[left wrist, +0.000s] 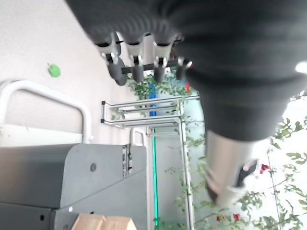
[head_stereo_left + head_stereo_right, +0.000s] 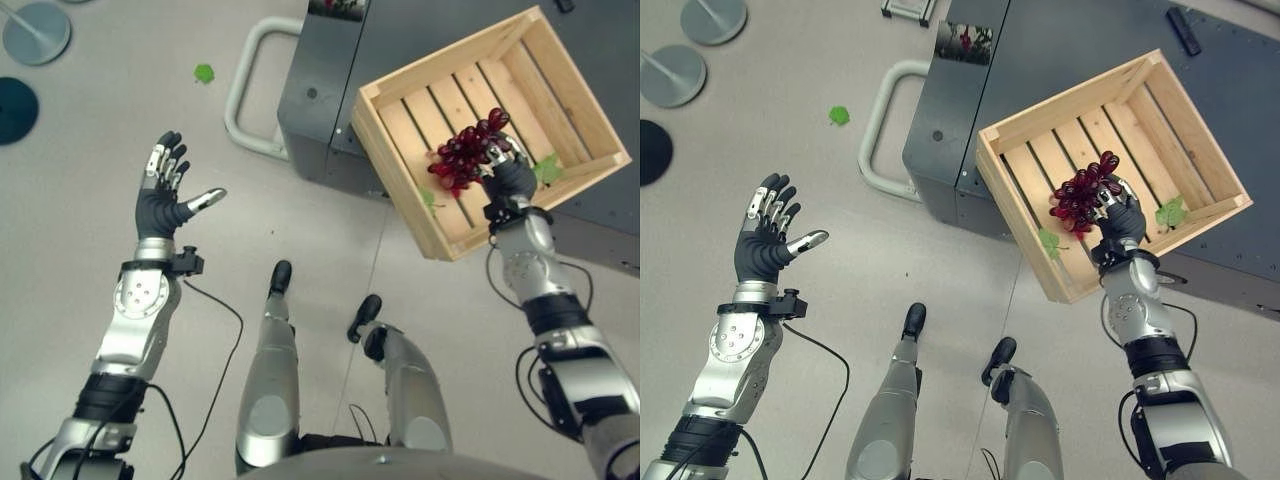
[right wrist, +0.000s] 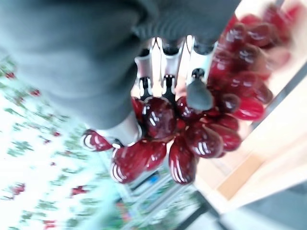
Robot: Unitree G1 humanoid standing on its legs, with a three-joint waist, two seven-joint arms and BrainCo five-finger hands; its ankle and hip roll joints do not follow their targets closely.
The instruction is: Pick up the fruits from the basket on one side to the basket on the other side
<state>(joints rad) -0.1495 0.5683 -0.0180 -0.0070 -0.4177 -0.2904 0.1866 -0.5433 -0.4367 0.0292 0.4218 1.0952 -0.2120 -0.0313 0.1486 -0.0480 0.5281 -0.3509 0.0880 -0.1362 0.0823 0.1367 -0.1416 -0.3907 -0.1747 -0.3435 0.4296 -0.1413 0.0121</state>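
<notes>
Right hand [image 2: 1118, 222] is over the wooden crate [image 2: 1200, 135], fingers curled round a bunch of red grapes [image 2: 1080, 195]; the black body of the hand is in plain view. Crate sits tilted on a grey cabinet [image 2: 1060, 45], two green leaves [image 2: 1170, 212] inside. Left hand [image 2: 165, 190] is up over the floor, fingers spread, holding nothing.

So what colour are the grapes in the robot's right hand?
Dark glossy red grapes, clearest in the right wrist view, held by the right hand.

lab/test area | bare grey floor [image 2: 90, 150] | dark metal cart [image 2: 1060, 60] w/ tube handle | round stand bases [image 2: 35, 30]
</notes>
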